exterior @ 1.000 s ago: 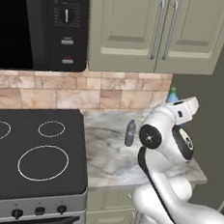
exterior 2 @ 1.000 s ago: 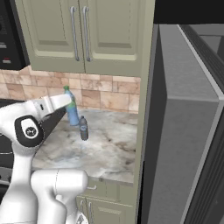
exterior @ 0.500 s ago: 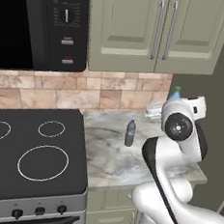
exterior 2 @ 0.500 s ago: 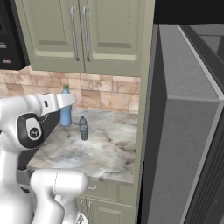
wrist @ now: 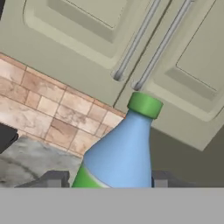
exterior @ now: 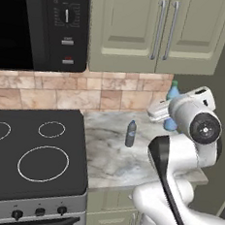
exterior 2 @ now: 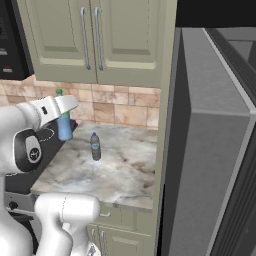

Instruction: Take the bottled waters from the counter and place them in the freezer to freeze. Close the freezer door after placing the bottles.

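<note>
The white arm has swung further right, carrying the clear blue green-capped plastic bottle (wrist: pixel 120 153), clamped in the gripper (wrist: pixel 103 179), away from the smoky grey dark-capped bottle (exterior: pixel 130 133).

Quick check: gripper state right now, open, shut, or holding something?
Gripper: fingers on either side of the blue bottle, high on its body; they are clamped on it.

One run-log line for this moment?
phase: carrying blue bottle | gripper: astride blue bottle, clamped | grey bottle: upright on counter
</note>
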